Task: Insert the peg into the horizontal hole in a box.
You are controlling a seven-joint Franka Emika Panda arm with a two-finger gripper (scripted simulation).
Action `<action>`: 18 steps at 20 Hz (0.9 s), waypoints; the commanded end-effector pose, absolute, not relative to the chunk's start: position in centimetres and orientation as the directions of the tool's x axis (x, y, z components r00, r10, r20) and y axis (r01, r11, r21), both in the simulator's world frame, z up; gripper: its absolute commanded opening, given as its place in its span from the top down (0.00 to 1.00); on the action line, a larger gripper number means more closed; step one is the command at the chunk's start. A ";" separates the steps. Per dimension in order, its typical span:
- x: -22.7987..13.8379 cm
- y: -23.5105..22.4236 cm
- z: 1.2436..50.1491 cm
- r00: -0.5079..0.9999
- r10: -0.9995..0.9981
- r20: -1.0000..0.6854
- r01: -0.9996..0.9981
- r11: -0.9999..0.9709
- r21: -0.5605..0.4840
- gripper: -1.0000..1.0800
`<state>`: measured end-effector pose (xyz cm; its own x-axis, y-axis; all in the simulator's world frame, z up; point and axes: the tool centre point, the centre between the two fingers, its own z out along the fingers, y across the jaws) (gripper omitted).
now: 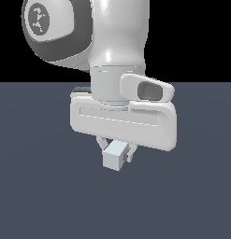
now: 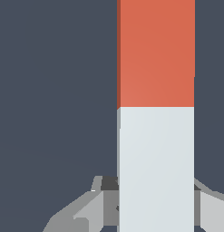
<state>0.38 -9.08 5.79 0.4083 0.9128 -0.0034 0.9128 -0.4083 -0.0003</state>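
The peg [image 2: 156,59] is a straight bar, orange-red over one half and white over the other half [image 2: 156,154]. My gripper [image 2: 156,201] is shut on its white half, with a grey finger [image 2: 97,204] on either side. In the exterior view the gripper [image 1: 115,151] hangs under the white hand, and only the peg's white square end [image 1: 113,158] shows between the fingers, pointing toward the camera. The orange-red half is hidden behind the hand there. The box and its hole are out of view in both frames.
The white hand [image 1: 124,123] and the arm's large link [image 1: 89,32] fill the upper middle of the exterior view. A plain dark blue-grey floor [image 1: 42,196] lies around and below.
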 end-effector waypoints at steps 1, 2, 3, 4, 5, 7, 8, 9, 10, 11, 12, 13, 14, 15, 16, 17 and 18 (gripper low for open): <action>2.1 -3.8 6.8 0.327 0.945 -0.003 0.945 -0.327 0.002 1.00; 2.7 -1.9 7.2 0.296 0.955 -0.003 0.955 -0.296 0.002 1.00; 3.1 -0.1 7.5 0.267 0.964 -0.003 0.964 -0.267 0.001 1.00; 3.4 1.7 7.8 0.240 0.971 -0.003 0.971 -0.240 0.001 1.00; 3.7 3.4 8.1 0.213 0.977 -0.003 0.977 -0.213 0.001 1.00; 4.1 6.3 8.6 0.166 0.986 -0.002 0.986 -0.166 0.001 1.00; 4.3 7.7 8.8 0.144 0.990 -0.002 0.990 -0.144 0.001 1.00; 4.4 8.9 9.0 0.125 0.992 -0.002 0.992 -0.125 0.001 1.00; 4.4 10.0 9.2 0.107 0.994 -0.001 0.994 -0.107 0.001 1.00; 4.5 11.0 9.4 0.091 0.996 -0.001 0.996 -0.091 0.001 1.00; 4.5 11.8 9.5 0.078 0.997 -0.001 0.997 -0.078 0.001 1.00; 4.5 12.5 9.7 0.066 0.998 -0.001 0.998 -0.066 0.001 1.00; 4.5 13.1 9.8 0.056 0.998 -0.001 0.998 -0.056 0.001 1.00; 4.5 13.6 9.8 0.049 0.999 0.000 0.999 -0.049 0.000 1.00; 4.5 13.9 9.9 0.043 0.999 0.000 0.999 -0.043 0.000 1.00; 4.5 14.1 9.9 0.040 0.999 0.000 0.999 -0.040 0.000 1.00; 4.5 14.2 9.9 0.039 0.999 0.000 0.999 -0.039 0.000 1.00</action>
